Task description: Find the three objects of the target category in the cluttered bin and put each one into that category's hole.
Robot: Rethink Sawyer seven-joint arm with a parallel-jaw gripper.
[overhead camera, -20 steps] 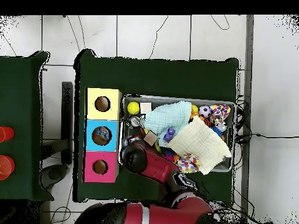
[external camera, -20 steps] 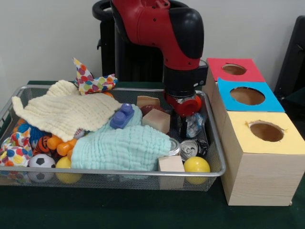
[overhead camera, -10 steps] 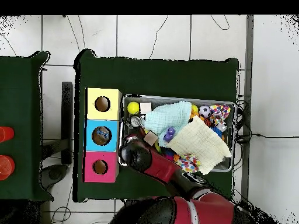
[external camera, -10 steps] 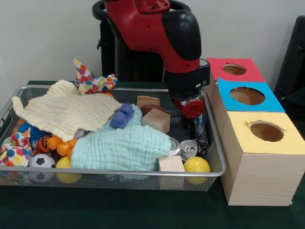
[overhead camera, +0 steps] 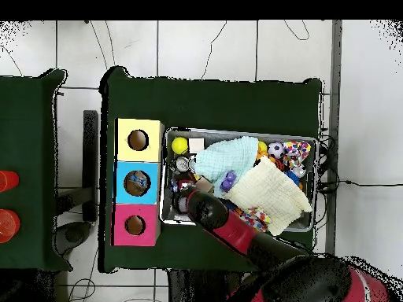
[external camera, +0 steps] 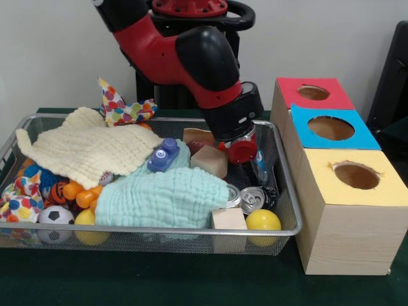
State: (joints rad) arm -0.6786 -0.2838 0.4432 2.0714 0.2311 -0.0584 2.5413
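Observation:
My gripper (external camera: 247,157) hangs low over the right end of the wire bin (external camera: 288,191), beside a brown block (external camera: 209,160). A clear crumpled plastic piece (external camera: 259,168) shows just below its red end; whether it is held is hidden. Two silver cans (external camera: 252,199) lie in front of it, with a yellow ball (external camera: 262,220) and a pale wooden block (external camera: 228,218) at the bin's near right corner. To the right stand three boxes with round holes: red (external camera: 313,93), blue (external camera: 330,128), yellow (external camera: 357,176). From overhead, the arm (overhead camera: 209,211) covers the bin's corner beside the red box (overhead camera: 134,225).
A mint cloth (external camera: 162,196) and a cream cloth (external camera: 86,150) cover much of the bin. A blue toy (external camera: 163,155) lies on the mint cloth. A soccer ball (external camera: 55,215), orange pieces (external camera: 80,191) and a spotted cloth (external camera: 124,109) fill the left side.
The arm has swung so that it now leans in from the upper left of the front view. The gripper's fingers have shifted slightly right, away from the brown block.

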